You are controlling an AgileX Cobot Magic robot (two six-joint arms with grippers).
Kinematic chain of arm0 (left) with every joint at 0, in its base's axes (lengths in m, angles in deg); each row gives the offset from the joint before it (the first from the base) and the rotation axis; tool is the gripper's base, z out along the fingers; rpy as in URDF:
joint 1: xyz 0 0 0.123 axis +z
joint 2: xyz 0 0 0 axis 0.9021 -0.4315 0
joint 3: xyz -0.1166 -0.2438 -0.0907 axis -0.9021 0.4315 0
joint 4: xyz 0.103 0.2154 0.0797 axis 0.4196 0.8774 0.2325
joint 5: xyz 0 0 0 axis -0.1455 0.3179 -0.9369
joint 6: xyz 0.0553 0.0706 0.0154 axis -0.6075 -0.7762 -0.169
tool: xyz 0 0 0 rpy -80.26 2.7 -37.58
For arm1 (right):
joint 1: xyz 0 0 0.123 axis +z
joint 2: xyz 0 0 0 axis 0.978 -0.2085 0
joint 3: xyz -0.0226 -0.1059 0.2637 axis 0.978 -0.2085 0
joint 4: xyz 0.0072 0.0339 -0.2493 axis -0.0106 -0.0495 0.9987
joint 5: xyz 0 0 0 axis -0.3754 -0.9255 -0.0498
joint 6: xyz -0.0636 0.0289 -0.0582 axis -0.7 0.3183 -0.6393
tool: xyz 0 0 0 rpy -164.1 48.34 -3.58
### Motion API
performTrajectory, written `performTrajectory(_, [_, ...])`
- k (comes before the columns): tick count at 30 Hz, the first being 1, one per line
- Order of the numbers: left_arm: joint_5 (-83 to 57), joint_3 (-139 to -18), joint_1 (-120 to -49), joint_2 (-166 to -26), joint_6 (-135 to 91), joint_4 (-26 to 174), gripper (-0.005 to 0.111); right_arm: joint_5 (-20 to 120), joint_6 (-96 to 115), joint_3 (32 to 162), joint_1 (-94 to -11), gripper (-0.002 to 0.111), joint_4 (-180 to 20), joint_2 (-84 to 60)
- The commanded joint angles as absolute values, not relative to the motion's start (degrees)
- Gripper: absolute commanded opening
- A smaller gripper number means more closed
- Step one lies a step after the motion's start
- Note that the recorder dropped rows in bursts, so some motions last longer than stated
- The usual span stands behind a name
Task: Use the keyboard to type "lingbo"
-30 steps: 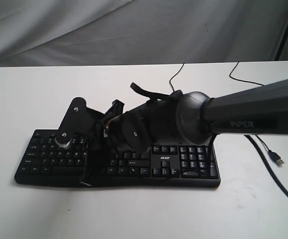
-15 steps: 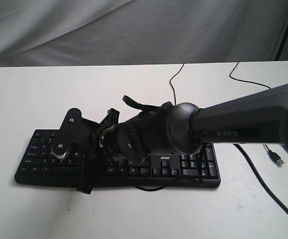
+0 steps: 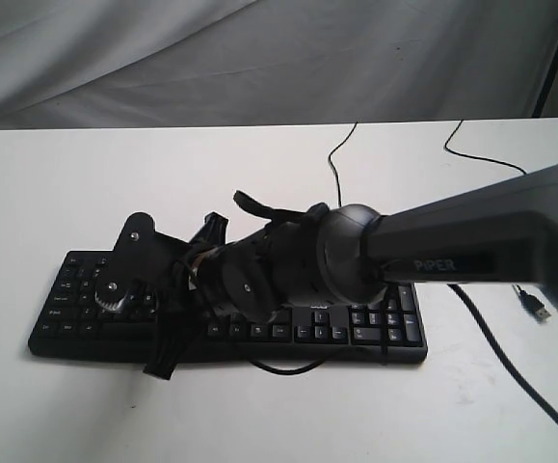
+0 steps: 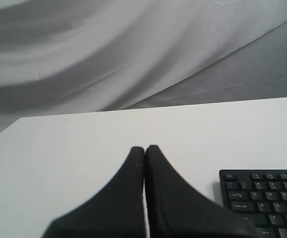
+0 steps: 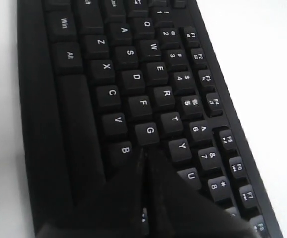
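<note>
White bench point(image 3: 57, 183) under a grey draped backdrop point(image 3: 259, 58): the keyboard point(image 3: 356, 326) is seen at lower centre of the exterior frame. Within the last second the right tool point(image 5: 144, 152) has been lowered toward the letter rows, pinched closed and empty, its tip just beside the G key point(image 5: 149, 130) and B key point(image 5: 126, 148), which suggests mid-word typing. The left tool point(image 4: 144, 148), likewise closed on nothing, is held over bare bench.

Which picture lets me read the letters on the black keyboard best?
The right wrist view: the wide flat black keyboard fills it, letters readable. The exterior view has a grey robot arm hiding its middle. The left wrist view catches one corner.
</note>
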State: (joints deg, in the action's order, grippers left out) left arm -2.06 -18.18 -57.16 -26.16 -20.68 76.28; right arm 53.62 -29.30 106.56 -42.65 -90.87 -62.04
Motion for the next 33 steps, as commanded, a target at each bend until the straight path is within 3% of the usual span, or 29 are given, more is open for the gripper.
performTrajectory(1, [-2.30,-17.89,-57.37,-26.34,-20.52,76.25,0.001,53.09,-29.35,106.64,-42.56,0.000,-92.06,-62.79])
performTrajectory(27, [-2.30,-17.89,-57.37,-26.34,-20.52,76.25,0.001,53.75,-29.45,106.99,-42.56,0.000,-92.07,-62.40])
performTrajectory(33, [-2.30,-17.89,-57.37,-26.34,-20.52,76.25,0.001,59.17,-29.45,117.23,-42.56,0.000,-90.79,-63.94])
